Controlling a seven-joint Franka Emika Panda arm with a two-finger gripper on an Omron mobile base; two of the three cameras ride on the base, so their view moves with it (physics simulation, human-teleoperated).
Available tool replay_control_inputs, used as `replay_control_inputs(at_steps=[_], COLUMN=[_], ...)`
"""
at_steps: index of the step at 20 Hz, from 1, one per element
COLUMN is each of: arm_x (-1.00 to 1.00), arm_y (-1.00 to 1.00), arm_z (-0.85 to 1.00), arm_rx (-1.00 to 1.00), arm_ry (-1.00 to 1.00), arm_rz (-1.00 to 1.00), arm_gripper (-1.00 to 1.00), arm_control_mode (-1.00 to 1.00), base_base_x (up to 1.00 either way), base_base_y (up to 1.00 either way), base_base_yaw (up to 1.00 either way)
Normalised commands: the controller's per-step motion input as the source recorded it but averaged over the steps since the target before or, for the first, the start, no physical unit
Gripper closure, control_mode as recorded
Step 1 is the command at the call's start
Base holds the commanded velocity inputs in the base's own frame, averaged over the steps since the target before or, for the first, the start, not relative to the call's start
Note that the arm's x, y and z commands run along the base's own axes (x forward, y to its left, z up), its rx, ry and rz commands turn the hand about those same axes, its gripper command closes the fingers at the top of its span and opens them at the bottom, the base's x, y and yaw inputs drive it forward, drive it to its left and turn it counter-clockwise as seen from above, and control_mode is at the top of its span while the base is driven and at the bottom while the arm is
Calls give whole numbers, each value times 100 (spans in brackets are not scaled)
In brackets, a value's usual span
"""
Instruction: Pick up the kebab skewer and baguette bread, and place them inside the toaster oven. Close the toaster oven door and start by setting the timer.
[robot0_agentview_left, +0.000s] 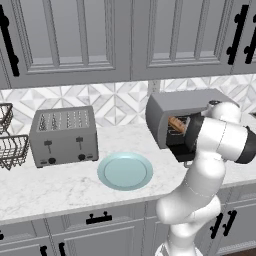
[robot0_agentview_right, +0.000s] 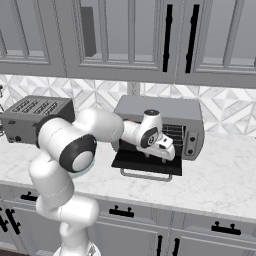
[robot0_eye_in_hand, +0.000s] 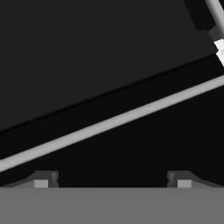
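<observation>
The toaster oven (robot0_agentview_right: 165, 111) stands on the counter with its door (robot0_agentview_right: 134, 161) folded down flat. The baguette bread (robot0_agentview_left: 176, 125) lies on the rack inside the opening. The kebab skewer is hidden. My gripper (robot0_agentview_right: 167, 150) hovers low over the lowered door, just in front of the opening, open and holding nothing. In the hand view the gripper (robot0_eye_in_hand: 112, 180) has its fingertips (robot0_eye_in_hand: 43, 179) set wide apart, facing the dark glass, and the silver lower front edge of the opening runs across on a slant. The knobs (robot0_agentview_right: 191, 141) sit at the oven's right side.
A teal plate (robot0_agentview_left: 125, 171) lies bare on the counter left of the oven. Further left stands a grey four-slot toaster (robot0_agentview_left: 63, 135), and a wire basket (robot0_agentview_left: 11, 150) sits at the left edge. Upper cabinets (robot0_agentview_left: 70, 35) hang above.
</observation>
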Motion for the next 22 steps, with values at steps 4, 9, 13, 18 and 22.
replay_control_inputs(at_steps=[4, 9, 13, 18, 22], arm_x=[27, 33, 10, -1, -14], arm_y=[0, 0, 0, 0, 0], arm_z=[-3, 0, 0, 3, 12], arm_rx=[0, 0, 0, 0, 0], arm_ry=[0, 0, 0, 0, -1], arm_rz=[-2, -5, -4, -3, -4], arm_gripper=[-100, -100, -100, -100, -100], arm_control_mode=[-100, -100, -100, -100, -100], base_base_x=[0, 0, 0, 0, 0], base_base_y=[0, 0, 0, 0, 0], base_base_yaw=[0, 0, 0, 0, 0])
